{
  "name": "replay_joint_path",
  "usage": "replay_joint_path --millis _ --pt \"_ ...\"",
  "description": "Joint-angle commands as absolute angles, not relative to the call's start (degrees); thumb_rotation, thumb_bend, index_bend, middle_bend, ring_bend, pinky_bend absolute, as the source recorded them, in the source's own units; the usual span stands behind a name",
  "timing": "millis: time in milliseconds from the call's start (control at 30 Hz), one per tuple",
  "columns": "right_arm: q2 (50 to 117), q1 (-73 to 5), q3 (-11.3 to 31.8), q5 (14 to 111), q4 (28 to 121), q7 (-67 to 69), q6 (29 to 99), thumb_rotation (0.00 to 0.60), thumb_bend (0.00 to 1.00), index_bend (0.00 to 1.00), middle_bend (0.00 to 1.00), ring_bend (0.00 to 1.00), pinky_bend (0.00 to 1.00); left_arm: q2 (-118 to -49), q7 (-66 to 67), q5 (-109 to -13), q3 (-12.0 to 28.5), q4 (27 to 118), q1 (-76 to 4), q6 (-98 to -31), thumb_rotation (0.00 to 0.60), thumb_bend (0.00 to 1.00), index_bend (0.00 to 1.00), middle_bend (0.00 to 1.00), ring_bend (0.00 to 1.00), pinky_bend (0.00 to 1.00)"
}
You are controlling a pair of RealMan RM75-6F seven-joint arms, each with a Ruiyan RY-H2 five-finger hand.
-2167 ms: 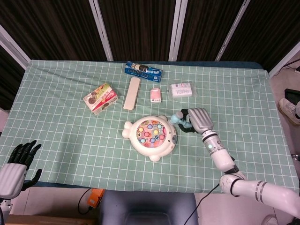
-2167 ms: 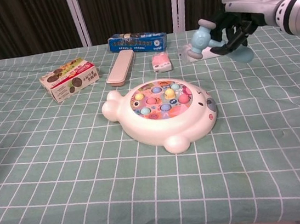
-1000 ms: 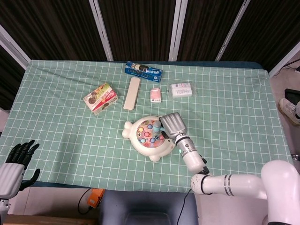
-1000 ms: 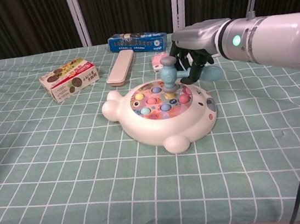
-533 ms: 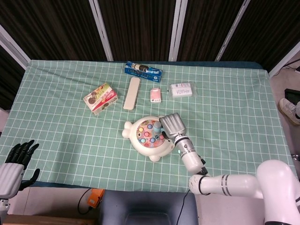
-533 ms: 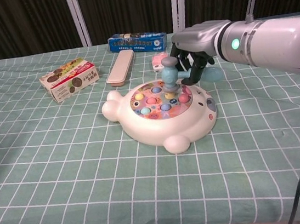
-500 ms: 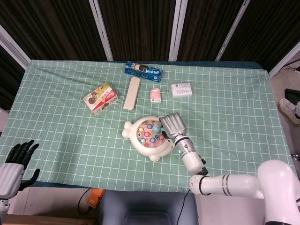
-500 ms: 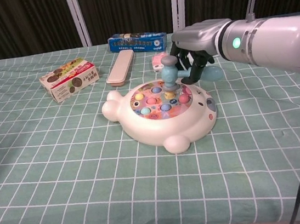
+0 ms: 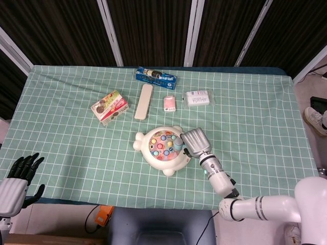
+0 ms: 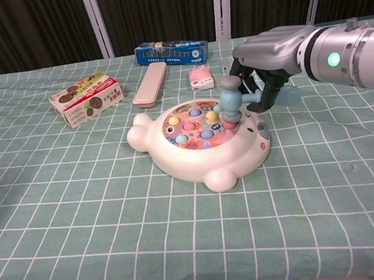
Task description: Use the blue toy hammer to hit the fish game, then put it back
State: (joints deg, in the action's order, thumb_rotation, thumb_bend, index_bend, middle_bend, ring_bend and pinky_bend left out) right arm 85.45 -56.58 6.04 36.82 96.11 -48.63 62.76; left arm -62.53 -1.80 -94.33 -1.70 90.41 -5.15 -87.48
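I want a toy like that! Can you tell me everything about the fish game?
The fish game is a creamy white, smooth plastic toy shaped like a fat fish, with a tail nub at the left and an eye at the right. Its top holds round pegs in yellow, pink and blue. It lies flat on the green checked tablecloth. The blue toy hammer, held by the right hand, comes down on its right side.

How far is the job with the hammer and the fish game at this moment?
Done: the right hand holds the blue hammer, so it is already picked up. In hand: the hammer head is down on the pegs at the right side of the fish game, so hitting is under way. Left: putting the hammer back on the table. The left hand hangs open off the table edge.
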Motion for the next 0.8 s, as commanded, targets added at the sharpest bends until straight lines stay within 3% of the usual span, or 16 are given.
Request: replay_joint_path --millis 33,300,500,633,800 --pt "86.11 -56.78 5.67 36.36 95.32 -49.51 62.5 0.6 0.53 0.99 0.7 0.75 0.76 -62.54 -1.79 -94.33 -1.74 90.35 -5.19 -87.37 0.6 0.41 0.0 0.0 0.0 0.06" --pt "85.55 -56.18 6.01 36.69 95.69 -49.27 63.62 0.6 0.53 0.99 0.7 0.75 0.76 -62.48 -2.11 -94.35 -1.73 90.12 -5.15 -87.49 0.6 0.41 0.0 0.0 0.0 0.06" --pt "81.79 -51.58 4.82 45.86 95.8 -41.89 66.85 0.6 0.53 0.99 0.7 0.75 0.76 -62.56 -1.69 -94.5 -1.77 90.09 -5.01 -87.73 0.6 0.41 0.0 0.0 0.0 0.06" --pt "80.53 -47.05 1.52 55.1 89.84 -33.98 68.26 0.6 0.53 0.98 0.7 0.75 0.75 -62.81 -0.82 -94.25 -1.76 90.18 -5.02 -87.43 0.6 0.41 0.0 0.0 0.0 0.06" --pt "81.81 -41.35 -0.91 62.29 75.81 -20.78 68.42 0.6 0.53 0.97 0.7 0.75 0.75 -63.34 0.92 -93.79 -1.58 90.61 -4.91 -87.35 0.6 0.41 0.0 0.0 0.0 0.06"
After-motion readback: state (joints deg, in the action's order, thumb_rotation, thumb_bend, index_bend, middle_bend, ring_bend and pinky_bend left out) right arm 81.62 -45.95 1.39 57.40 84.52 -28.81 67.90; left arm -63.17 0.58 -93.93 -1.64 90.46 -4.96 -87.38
